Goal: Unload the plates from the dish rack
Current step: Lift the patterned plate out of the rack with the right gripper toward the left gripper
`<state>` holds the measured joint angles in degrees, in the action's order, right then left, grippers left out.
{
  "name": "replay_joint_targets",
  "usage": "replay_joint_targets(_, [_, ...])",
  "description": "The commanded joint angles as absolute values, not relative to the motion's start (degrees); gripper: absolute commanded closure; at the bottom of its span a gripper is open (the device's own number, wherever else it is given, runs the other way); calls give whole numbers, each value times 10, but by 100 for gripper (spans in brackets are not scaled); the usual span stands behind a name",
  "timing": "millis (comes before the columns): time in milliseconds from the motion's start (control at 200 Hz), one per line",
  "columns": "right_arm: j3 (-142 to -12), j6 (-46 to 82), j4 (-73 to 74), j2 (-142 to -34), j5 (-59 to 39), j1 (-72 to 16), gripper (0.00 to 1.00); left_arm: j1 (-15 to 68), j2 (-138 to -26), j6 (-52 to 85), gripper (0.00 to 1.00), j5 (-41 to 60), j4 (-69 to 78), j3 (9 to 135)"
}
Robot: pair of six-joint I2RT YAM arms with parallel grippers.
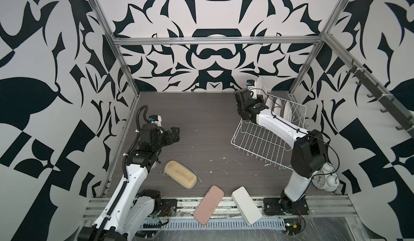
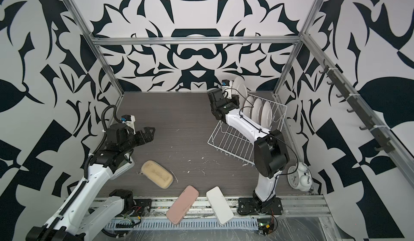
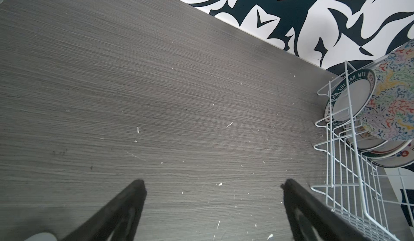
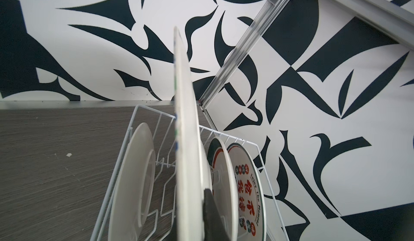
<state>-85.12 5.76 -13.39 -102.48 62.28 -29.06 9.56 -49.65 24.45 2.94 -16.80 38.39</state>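
Plates [image 2: 257, 111] stand on edge in the dish rack [image 2: 233, 141] at the desk's [image 2: 179, 121] far right corner. The right end effector [image 2: 235, 99] pinches the rim of the squiggle-printed plate [image 2: 239, 87], which sits higher than its neighbours; whether its lower edge clears the prongs is hidden. Such a thin rim grip could let it swing or slip, striking the plates beside it or dragging the light rack. The left end effector [image 3: 214, 181] is spread wide and empty over bare desk.
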Motion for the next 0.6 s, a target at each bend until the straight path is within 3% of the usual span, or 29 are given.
replay_joint_targets(0, [-885, 39, -88, -991, 660, -297, 100, 97, -486, 244, 0, 27, -183, 403])
replay_joint_targets(595, [-874, -68, 11, -962, 671, -334, 100, 97, -474, 241, 1, 23, -195, 398])
